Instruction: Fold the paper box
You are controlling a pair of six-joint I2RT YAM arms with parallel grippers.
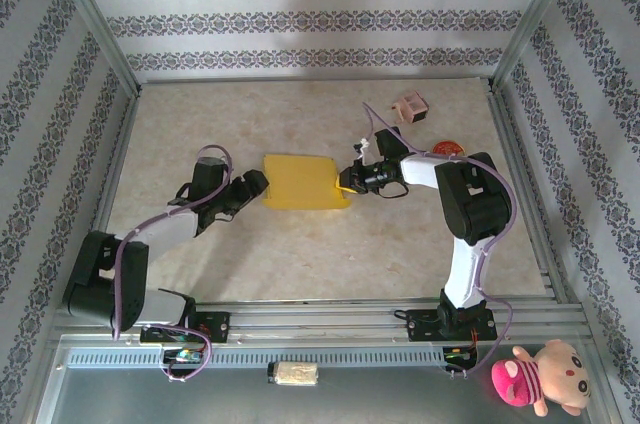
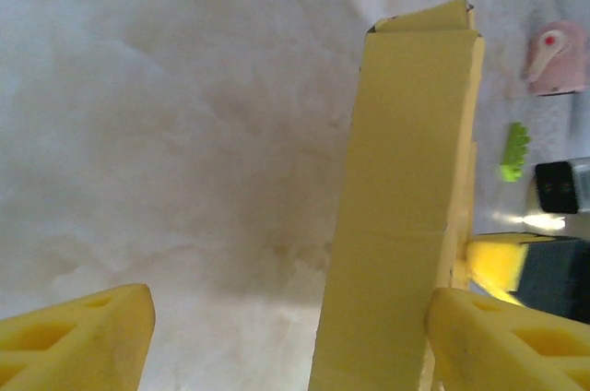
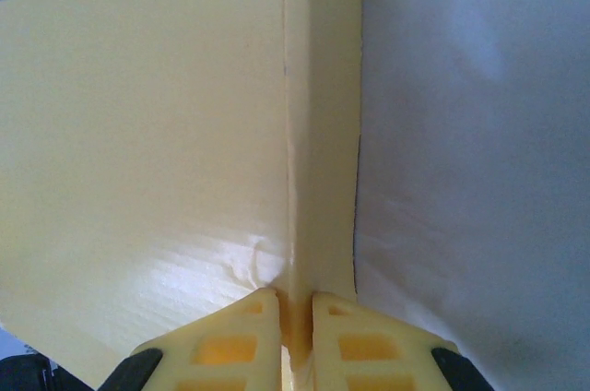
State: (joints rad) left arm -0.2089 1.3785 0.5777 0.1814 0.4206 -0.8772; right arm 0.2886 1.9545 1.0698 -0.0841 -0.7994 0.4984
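Top external view gives you the paper box (image 1: 303,182), a flat yellow rectangle of thin cardboard. It lies on the pale marbled surface (image 1: 300,264) between your 2 arms, near the middle. Your left hand (image 1: 255,187) sits at the box's left edge. Your right hand (image 1: 348,181) is at its right edge, by the near corner.

Left wrist view shows your left hand (image 2: 290,345) wide open, its 2 yellow fingers (image 2: 83,340) far apart and gripping nothing. The paper box (image 2: 406,207) appears there as a narrow yellow side panel, just beside the finger on the right of the frame. You cannot tell whether they touch.

Right wrist view shows your right hand (image 3: 295,317) closed on the paper box (image 3: 147,160). Its 2 fingers pinch the thin cardboard where a broad yellow face meets a narrow folded side.

A small pink box-like item (image 1: 411,108) sits well apart from the box, toward the far right of the surface. You see it again from the left wrist (image 2: 556,57), with a small green ridged piece (image 2: 514,151) near it. A pink plush toy (image 1: 540,376) lies off the surface, beside the right arm's base.
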